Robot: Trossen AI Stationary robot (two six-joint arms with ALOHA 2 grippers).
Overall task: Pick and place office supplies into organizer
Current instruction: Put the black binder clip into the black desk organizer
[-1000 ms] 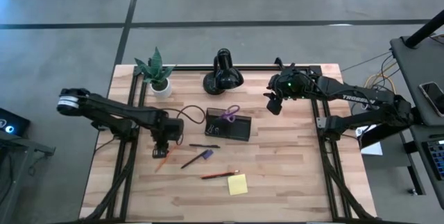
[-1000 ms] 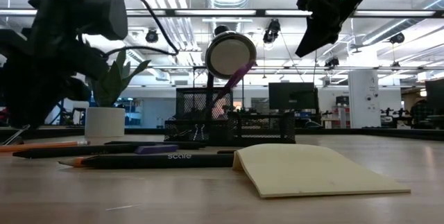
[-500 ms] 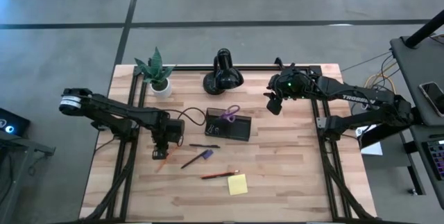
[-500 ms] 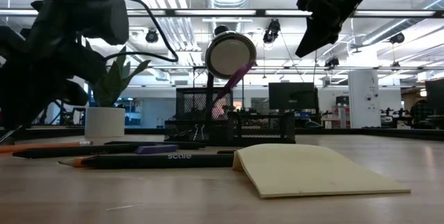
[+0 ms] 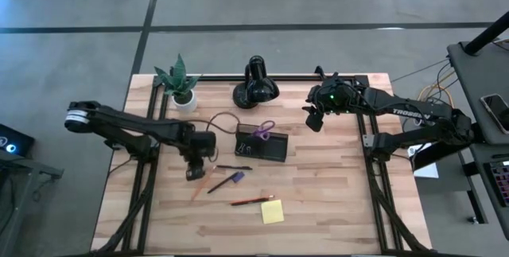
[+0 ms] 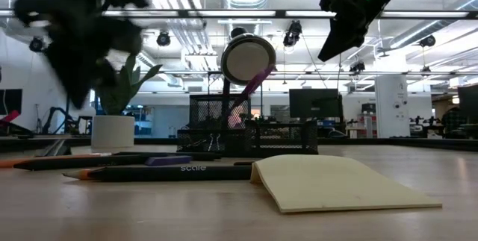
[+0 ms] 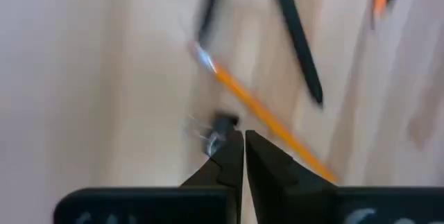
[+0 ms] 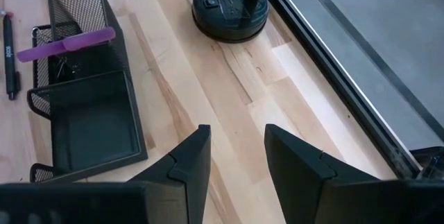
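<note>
Left gripper (image 7: 238,156) fingers pressed shut on nothing, above an orange pencil (image 7: 263,120); right gripper (image 8: 236,156) fingers apart, empty, beyond the organizer (image 8: 90,123)

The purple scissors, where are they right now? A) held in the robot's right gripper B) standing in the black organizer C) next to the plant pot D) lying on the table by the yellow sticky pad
B: the purple scissors stick up out of the black organizer, far from the yellow sticky pad, and the right gripper is open and empty.
</note>
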